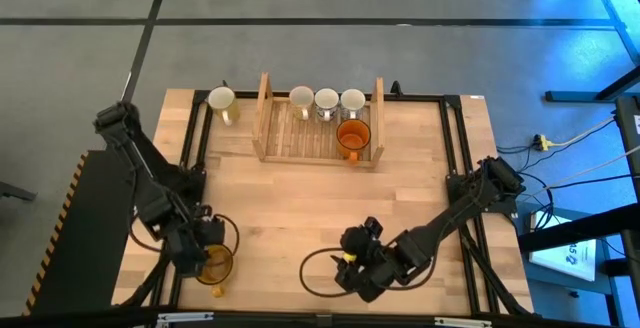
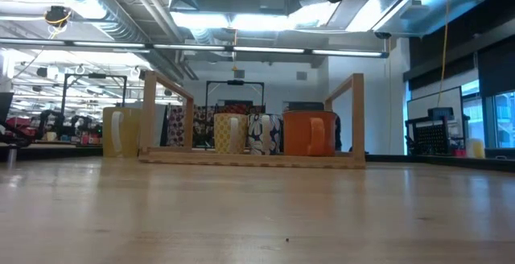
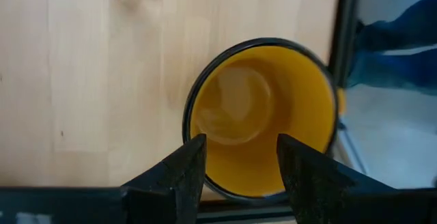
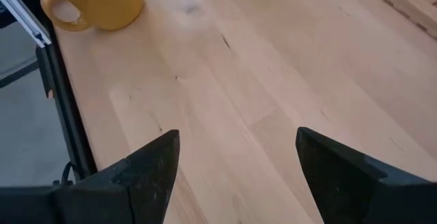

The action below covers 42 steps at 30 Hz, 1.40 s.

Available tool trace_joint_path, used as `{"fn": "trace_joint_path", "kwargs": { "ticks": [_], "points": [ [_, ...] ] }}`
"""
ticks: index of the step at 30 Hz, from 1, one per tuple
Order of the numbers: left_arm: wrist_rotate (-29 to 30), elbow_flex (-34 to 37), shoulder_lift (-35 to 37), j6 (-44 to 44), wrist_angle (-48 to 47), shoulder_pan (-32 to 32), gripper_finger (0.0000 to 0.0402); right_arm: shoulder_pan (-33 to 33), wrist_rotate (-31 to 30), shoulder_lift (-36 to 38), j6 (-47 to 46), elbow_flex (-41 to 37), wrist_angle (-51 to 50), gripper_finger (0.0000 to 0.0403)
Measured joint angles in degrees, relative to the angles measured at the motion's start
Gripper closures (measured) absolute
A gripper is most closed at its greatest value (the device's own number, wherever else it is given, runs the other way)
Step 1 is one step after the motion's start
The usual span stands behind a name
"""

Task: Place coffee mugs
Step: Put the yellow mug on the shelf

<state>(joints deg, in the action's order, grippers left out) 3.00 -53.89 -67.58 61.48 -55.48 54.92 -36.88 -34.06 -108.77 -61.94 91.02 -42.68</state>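
The amber-yellow mug (image 1: 214, 265) stands upright on its base near the table's near-left corner. My left gripper (image 3: 239, 162) is right above it, pointing down and open, with its fingertips over the mug's opening (image 3: 239, 108). My right gripper (image 4: 235, 162) is wide open over bare wood at the near middle (image 1: 360, 271), and the amber mug (image 4: 95, 2) shows farther off in its wrist view. The wooden rack (image 1: 320, 126) holds three pale mugs (image 1: 326, 100) in a row and the orange mug (image 1: 353, 138). One pale mug (image 1: 221, 101) stands left of the rack. My left gripper comes at the amber-yellow mug from above, pointing down. Its two fingertips (image 3: 194, 159) show over the opening just inside the rim (image 3: 194, 98). Whether they touch the mug, I cannot tell. The mug stands upright on the table.
Bare wood lies between the rack and both grippers. Black rails (image 1: 196, 133) run along the table's left and right sides. In the low view the rack (image 2: 249, 158) stands at the far side with the mugs in a row.
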Motion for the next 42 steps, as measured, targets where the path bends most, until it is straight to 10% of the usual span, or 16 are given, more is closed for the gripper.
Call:
{"fn": "trace_joint_path", "kwargs": {
  "ticks": [22, 34, 42],
  "points": [
    [1.0, 4.0, -8.8, 1.3, -1.0, -1.4, 0.0232, -0.6, -1.9, 0.0, 0.8, 0.0, -0.1, 0.0123],
    [1.4, 5.7, -9.3, -1.5, 2.7, -2.1, 0.0382, -0.6, -1.9, 0.0, 0.8, 0.0, -0.7, 0.0123],
    [3.7, 3.3, -9.6, -1.8, 1.8, -7.2, 0.0385, -0.6, -2.5, 0.0, 0.9, 0.1, -0.7, 0.0123]
  ]
}}
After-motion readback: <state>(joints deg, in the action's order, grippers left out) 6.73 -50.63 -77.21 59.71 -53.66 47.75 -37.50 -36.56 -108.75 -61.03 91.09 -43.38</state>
